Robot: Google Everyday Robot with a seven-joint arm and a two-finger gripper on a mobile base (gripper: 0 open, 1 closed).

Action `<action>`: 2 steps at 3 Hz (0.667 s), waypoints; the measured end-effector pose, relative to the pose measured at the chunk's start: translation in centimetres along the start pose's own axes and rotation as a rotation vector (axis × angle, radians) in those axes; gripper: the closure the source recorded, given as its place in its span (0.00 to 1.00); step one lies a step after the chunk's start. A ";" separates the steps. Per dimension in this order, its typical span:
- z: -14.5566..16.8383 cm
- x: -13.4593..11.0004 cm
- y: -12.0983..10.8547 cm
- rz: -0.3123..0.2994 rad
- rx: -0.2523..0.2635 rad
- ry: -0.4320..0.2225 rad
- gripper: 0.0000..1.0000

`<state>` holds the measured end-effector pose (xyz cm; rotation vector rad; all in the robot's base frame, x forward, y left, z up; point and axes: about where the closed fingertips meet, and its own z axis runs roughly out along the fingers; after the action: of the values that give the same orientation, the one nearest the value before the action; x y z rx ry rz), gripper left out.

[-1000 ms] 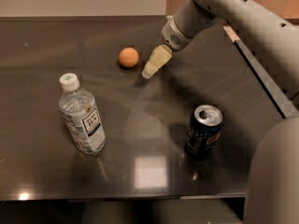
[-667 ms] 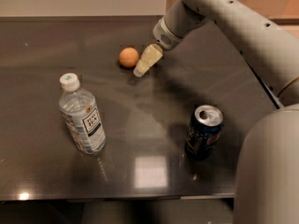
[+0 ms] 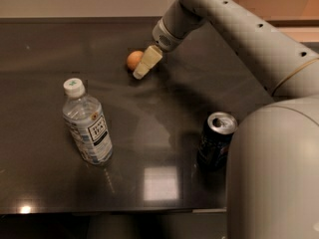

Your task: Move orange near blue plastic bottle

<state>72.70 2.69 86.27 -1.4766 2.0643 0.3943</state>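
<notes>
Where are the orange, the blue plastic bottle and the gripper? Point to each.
orange (image 3: 133,59): camera view, middle of its visible skin.
blue plastic bottle (image 3: 92,131): camera view, on the label.
gripper (image 3: 141,71): camera view, tip end, close beside the orange.

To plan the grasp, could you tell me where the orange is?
Camera view: the orange lies far-centre on the table, the gripper close on its right, the bottle nearer, to the left.

The gripper (image 3: 140,69), down beside the orange (image 3: 132,59), covers its right edge, and the robot's arm (image 3: 271,178) hides the right side of the can (image 3: 214,141).
</notes>
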 end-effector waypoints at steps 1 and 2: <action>1.2 -0.6 -0.6 0.006 0.004 0.014 0.00; 2.0 -1.0 -0.6 0.001 -0.002 0.028 0.04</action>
<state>74.05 4.28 85.35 -1.4904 2.0874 0.3774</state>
